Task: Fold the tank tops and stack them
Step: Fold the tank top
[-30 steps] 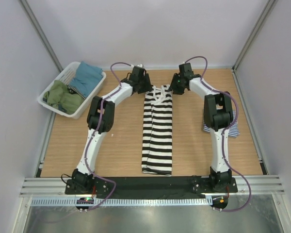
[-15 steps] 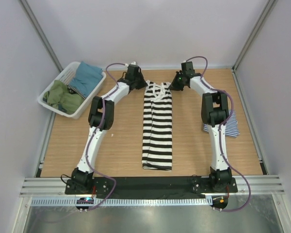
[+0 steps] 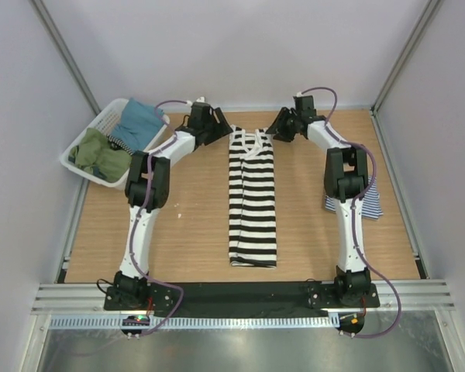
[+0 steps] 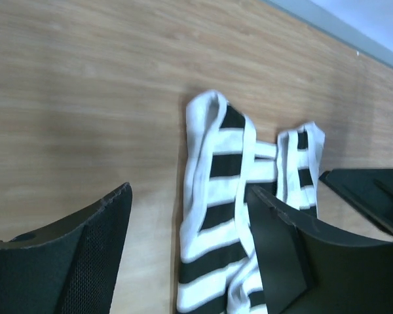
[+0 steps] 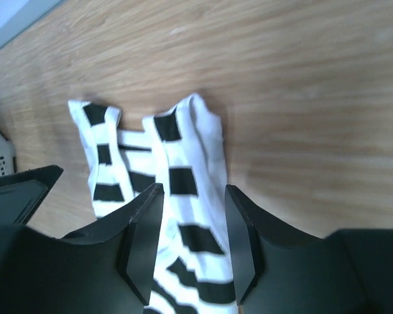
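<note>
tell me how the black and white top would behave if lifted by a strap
Probably floppy: the top lies flat in a long folded strip and its straps curl and bunch. Lifted by one strap, it would likely sag and unfold. Pushed, it would probably wrinkle rather than slide whole across the table.

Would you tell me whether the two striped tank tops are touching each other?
Apart. The top view shows a wide strip of bare table between the broad-striped top and the thin-striped top.
</note>
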You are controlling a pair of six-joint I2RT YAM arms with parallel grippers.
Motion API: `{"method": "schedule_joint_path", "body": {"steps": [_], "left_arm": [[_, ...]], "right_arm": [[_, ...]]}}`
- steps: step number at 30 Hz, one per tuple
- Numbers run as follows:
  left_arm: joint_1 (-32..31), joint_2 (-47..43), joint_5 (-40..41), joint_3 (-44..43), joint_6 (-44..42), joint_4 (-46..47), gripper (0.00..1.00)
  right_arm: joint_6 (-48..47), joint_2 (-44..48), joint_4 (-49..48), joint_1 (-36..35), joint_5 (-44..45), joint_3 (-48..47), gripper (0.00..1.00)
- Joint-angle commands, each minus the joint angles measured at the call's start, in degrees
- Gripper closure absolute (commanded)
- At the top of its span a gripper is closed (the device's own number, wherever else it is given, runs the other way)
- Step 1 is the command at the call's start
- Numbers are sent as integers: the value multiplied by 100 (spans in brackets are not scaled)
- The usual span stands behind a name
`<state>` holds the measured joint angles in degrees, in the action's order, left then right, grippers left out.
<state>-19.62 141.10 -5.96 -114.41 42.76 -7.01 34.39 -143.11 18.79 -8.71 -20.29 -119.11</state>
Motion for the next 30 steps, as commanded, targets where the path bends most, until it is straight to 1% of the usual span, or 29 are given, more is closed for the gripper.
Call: {"method": "schedule_joint_path", "body": {"steps": [1,2,4,5,7,8,10,11,12,13,14,15,16,17,18,19,20,22,23,24,25,26,28,30], "left_arm": [[-95,-1091,139,594,-207,340,27],[-112,-1232,139,891,-207,340,27],[-244,-1689,182,1218,-233,384,27],[-358,-1830,226,1559,-242,402,27],[-464,-2305,358,1956,-233,428,27],[-586,-2489,498,2358,-216,445,27],[-718,-3025,734,2817,-137,472,27],[-858,-3209,875,3306,-111,516,27],[-947,-3377,955,3563,-93,620,27],[-1026,-3796,1043,3818,-49,648,27],[-1209,-3983,1140,4308,-31,665,27],[-1307,-4202,1297,4539,-14,674,27],[-1412,-4552,1386,4759,4,674,27],[-1613,-4765,1482,5179,21,665,27],[-1720,-4950,1666,5392,56,639,28],[-1817,-5126,1729,5603,109,622,28],[-1992,-5484,1782,5997,214,604,28],[-2168,-5820,1974,6498,355,473,28],[-2378,-5935,2028,6554,434,324,28],[-2502,-5910,2054,6580,469,-17,29],[-2642,-5901,2168,6729,531,-125,30],[-2914,-5909,2238,6852,644,-160,32],[-3187,-5945,2414,7185,873,-196,33],[-3294,-5936,2424,7310,1075,-170,34]], "right_arm": [[-169,1161,-279,1,16,334,51],[-204,1458,-279,-8,34,632,51],[-248,1820,-305,-17,104,993,52],[-266,2204,-305,-34,113,1395,52],[-336,2619,-393,-69,192,1906,53],[-345,2865,-428,-96,297,2440,53],[-372,3559,-437,-201,394,3005,54],[-389,3797,-455,-245,508,3591,54],[-381,4304,-446,-358,613,3884,54],[-372,4561,-455,-429,727,4200,55],[-337,4790,-446,-508,807,4803,56],[-319,5088,-489,-587,938,5123,56],[-310,5587,-525,-797,1035,5439,56],[-275,5844,-490,-921,1132,5956,57],[-249,6047,-420,-1044,1324,6178,57],[-240,6415,-394,-1367,1378,6389,58],[-223,6566,-350,-1501,1449,6739,59],[-65,6891,-156,-1800,1650,7101,60],[5,7189,-147,-2036,1651,7486,60],[171,7357,-130,-2125,1660,7664,60],[278,7507,-103,-2230,1669,7979,60],[418,7769,-51,-2449,1704,8104,60],[542,7956,11,-2661,1792,8385,60],[673,8114,221,-2907,1897,8457,60]]}}
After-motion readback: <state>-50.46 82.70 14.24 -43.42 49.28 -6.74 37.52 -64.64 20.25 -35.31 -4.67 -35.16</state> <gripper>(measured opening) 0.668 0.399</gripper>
